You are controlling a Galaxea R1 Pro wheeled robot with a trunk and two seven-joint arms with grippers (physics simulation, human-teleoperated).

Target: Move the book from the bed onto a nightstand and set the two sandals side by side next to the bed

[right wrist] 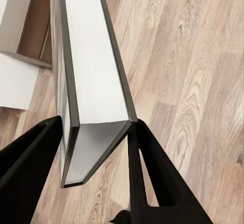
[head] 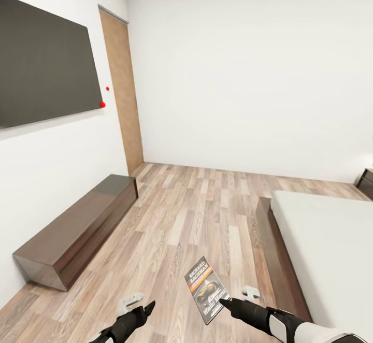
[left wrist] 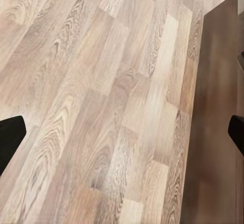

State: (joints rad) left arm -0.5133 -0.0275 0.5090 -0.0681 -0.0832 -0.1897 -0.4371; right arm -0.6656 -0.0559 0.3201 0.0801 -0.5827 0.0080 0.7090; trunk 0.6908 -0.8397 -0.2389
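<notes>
Book (head: 206,290): thick hardcover, dark cover with white lettering and an orange band. Held edge-on in the right hand (head: 224,301), whose two dark fingers (right wrist: 152,168) pinch its lower end; the rest stands out beyond the fingertips, over the wood-plank floor (head: 181,218).

Left hand (head: 150,306): spread wide, holding nothing, low over the floor.

Bed (head: 326,239): pale mattress on a dark frame, just right of the held book. Nightstand (head: 366,181): a dark corner at the far right edge, past the bed's far end.

Handling, by judgement: carry step. Keep the pinch firm and the book level, travel round the bed, and release only once the book rests on the nightstand top.
</notes>
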